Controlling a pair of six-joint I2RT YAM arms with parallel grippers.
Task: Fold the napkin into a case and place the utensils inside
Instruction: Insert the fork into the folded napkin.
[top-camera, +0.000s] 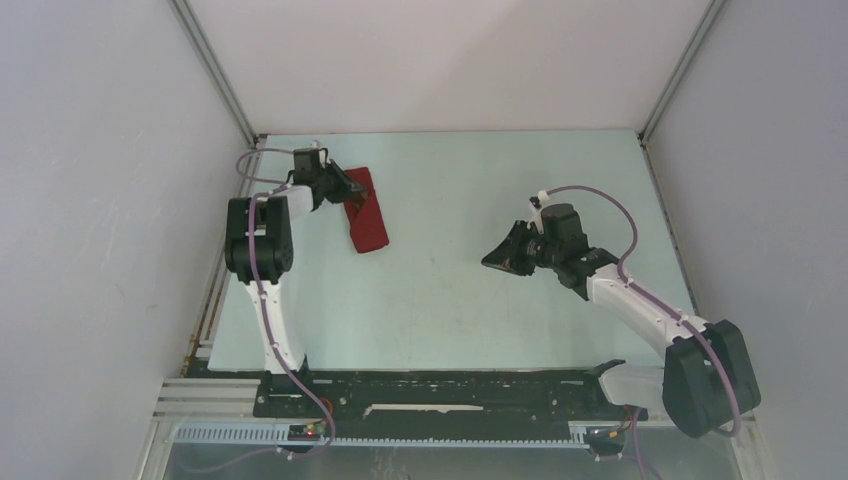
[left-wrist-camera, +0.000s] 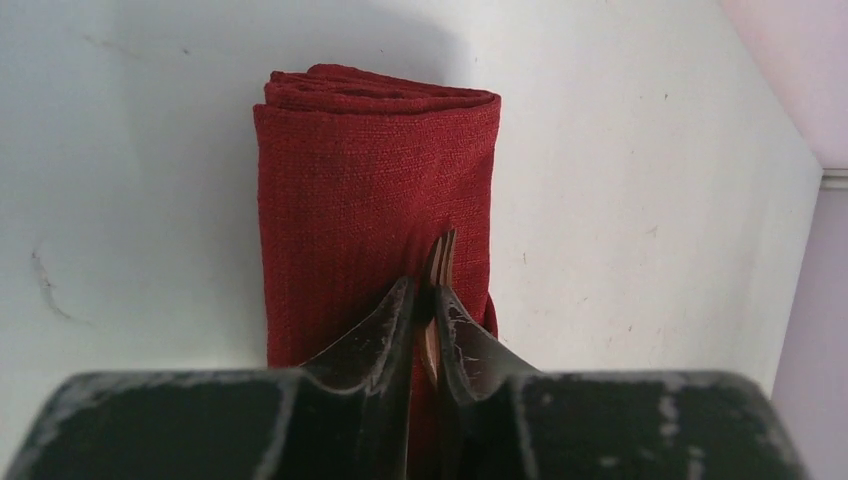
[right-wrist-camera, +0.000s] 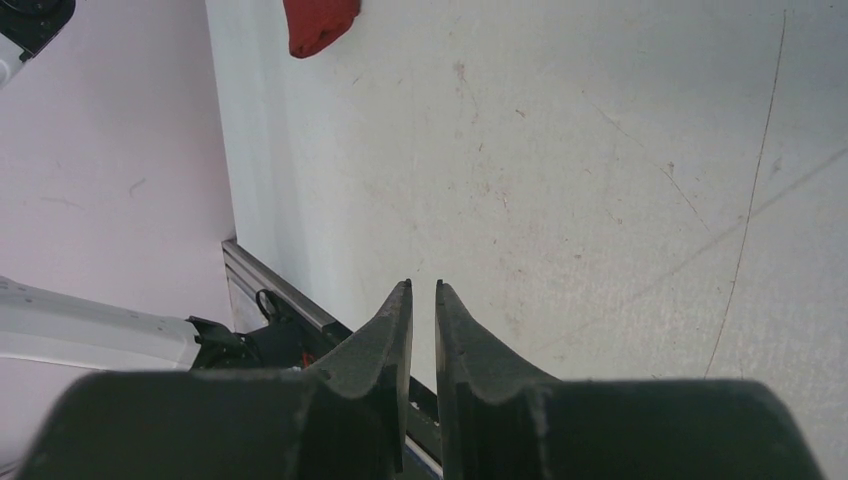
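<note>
Scuffed black plastic, the left end effector (left-wrist-camera: 425, 292) fills the bottom of its wrist view, its jaws a narrow slit apart with the fork (left-wrist-camera: 441, 252) between them. Whether they pinch it cannot be told. Pale, smooth and lightly scratched, the counter (left-wrist-camera: 640, 180) carries the case (left-wrist-camera: 370, 190) at its far left — dark red, coarse-woven cloth folded to a narrow oblong, layered edges showing at the far end. Only the fork's brown wooden tines show, lying over the cloth; its handle is hidden. Well apart at mid-right, the right end effector (right-wrist-camera: 424, 288) hovers — jaws slightly parted, holding nothing.
</note>
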